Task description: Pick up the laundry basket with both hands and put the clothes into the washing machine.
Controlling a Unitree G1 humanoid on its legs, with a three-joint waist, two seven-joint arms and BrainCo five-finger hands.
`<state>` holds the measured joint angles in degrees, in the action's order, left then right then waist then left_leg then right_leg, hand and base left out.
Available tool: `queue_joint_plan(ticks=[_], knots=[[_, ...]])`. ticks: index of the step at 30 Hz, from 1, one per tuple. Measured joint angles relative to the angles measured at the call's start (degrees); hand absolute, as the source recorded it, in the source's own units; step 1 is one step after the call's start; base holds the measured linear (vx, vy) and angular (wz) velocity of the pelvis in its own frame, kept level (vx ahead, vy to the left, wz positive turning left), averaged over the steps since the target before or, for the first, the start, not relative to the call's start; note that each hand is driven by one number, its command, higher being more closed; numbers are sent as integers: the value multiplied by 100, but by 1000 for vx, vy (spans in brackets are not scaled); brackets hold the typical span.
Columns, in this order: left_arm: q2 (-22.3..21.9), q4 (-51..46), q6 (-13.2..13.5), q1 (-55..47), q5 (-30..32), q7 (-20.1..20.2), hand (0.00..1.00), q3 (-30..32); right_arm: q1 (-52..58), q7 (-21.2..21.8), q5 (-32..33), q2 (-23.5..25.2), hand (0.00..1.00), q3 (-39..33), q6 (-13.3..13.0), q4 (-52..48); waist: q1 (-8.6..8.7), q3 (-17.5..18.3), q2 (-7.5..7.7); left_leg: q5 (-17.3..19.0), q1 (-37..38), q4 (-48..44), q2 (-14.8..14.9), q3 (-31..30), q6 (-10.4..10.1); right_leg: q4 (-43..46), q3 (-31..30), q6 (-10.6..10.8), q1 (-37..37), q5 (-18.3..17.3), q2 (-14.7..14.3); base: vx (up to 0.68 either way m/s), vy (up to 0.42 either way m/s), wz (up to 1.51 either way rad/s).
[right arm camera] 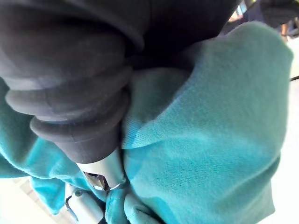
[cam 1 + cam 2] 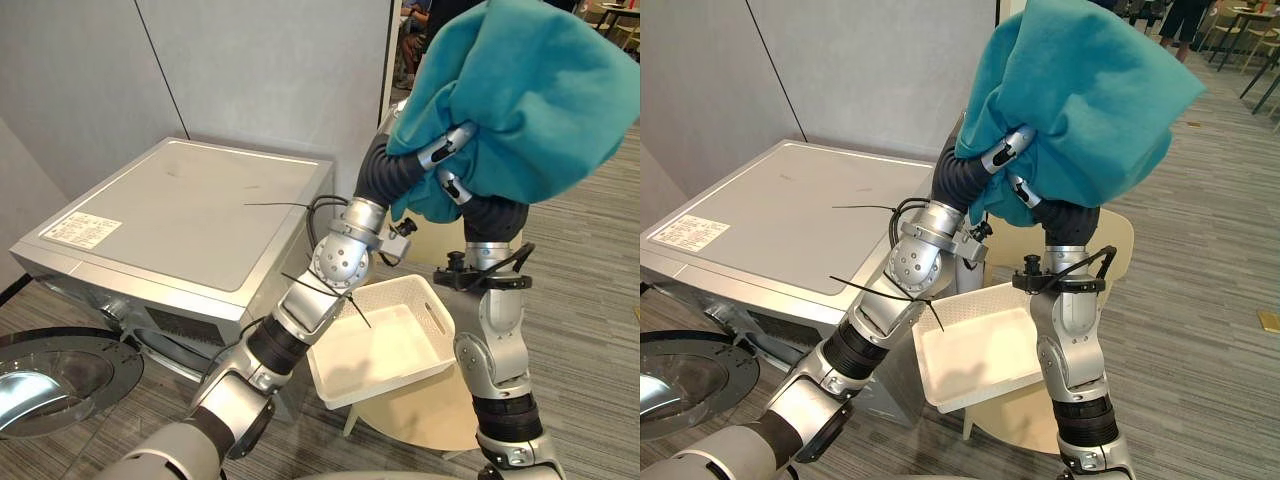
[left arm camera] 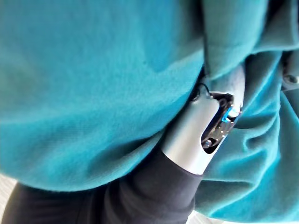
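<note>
I had the teal garment (image 2: 520, 90) bunched high, my left hand (image 2: 445, 148) and right hand (image 2: 452, 187) both pinching it above the empty basket (image 2: 436, 322), so the loading step was in hand and next, I judged, came a swing left and down to the washing machine (image 2: 180, 215) and its open door (image 2: 50, 375).

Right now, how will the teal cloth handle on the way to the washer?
Likely floppy: the teal cloth drapes in soft folds over the left hand and right hand. Probably light: a puffy bundle held high. A fold hangs below the hands and might slip or snag.
</note>
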<state>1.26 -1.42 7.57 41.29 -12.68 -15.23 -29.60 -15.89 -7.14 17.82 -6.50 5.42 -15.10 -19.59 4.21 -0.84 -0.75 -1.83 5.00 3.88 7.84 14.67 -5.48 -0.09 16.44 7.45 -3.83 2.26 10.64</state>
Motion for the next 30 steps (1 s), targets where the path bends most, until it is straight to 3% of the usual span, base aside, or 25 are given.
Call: queue_joint_plan(ticks=[1,16,20,24,30], knots=[[0,0,-7,0,-3,0,100,0,0,0,18,0,0,-1,8,0,0,0,0,0,0,0,0,0,0,0,0,0,0,0,0,0,0,0],[52,253,-74,-68,-8,191,100,163,472,-29,183,74,0,-490,227,-226,-26,-3,9,8,61,12,2,73,9,12,-85,2,0,2,-7,-1,0,-2],[264,64,-76,-454,-1,212,100,1351,702,-99,196,87,0,-1427,232,-228,6,-5,-4,35,168,12,18,225,25,32,-246,-4,15,6,-26,-23,0,-18],[756,-621,-35,-957,12,-172,100,2918,1145,-262,220,85,0,-2285,232,-233,21,-11,-47,62,183,8,30,301,-2,31,-326,-10,60,9,-42,-12,-3,-12],[1071,-1759,294,-1913,54,-578,100,4779,1769,-263,226,195,0,-2840,241,-247,-31,-20,-81,85,177,12,28,301,-1,28,-372,-10,99,5,-41,9,1,-4]])
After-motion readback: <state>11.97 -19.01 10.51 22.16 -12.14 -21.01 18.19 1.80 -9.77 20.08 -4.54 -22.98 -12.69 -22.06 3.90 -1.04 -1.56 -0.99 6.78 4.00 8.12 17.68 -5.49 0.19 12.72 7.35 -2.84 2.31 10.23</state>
